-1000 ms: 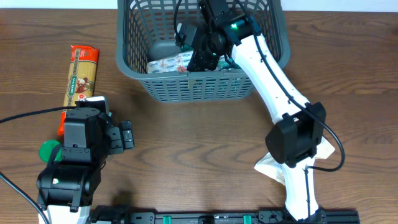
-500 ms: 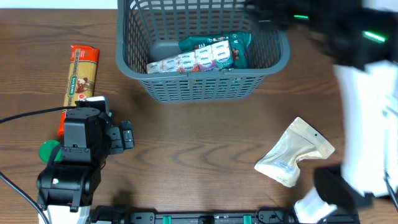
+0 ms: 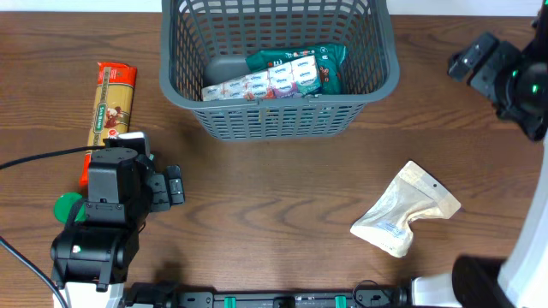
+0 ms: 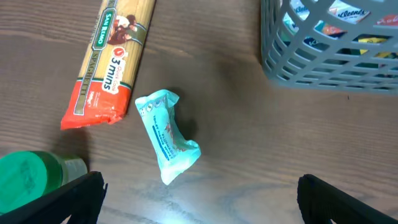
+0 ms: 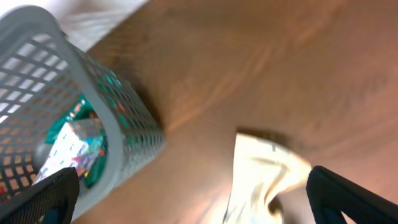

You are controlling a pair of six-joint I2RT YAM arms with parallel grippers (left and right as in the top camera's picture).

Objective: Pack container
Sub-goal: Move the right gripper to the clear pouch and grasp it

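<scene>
The container [image 3: 274, 121], a large dark grey lattice basket, stands at the back middle of the table. It holds a white tissue multipack [image 3: 287, 73] and a green packet [image 3: 224, 67]. It also shows in the left wrist view [image 4: 323, 62] and the right wrist view [image 5: 134, 124]. My right gripper [image 3: 469, 62] is open and empty, in the air to the right of the basket; in its wrist view [image 5: 199, 202] it hangs over a cream pouch [image 5: 261, 174]. My left gripper [image 3: 174, 186] is open and empty at the front left, over a teal packet [image 4: 168, 134].
A pasta pack [image 3: 113, 103] lies left of the basket and also shows in the left wrist view [image 4: 112, 56]. A green-capped bottle [image 3: 67, 207] sits by the left arm. The cream pouch [image 3: 404, 210] lies at the front right.
My right arm has pulled out of the basket and swung up to the far right, leaving the white tissue multipack and the green packet inside. The left arm has not moved.
</scene>
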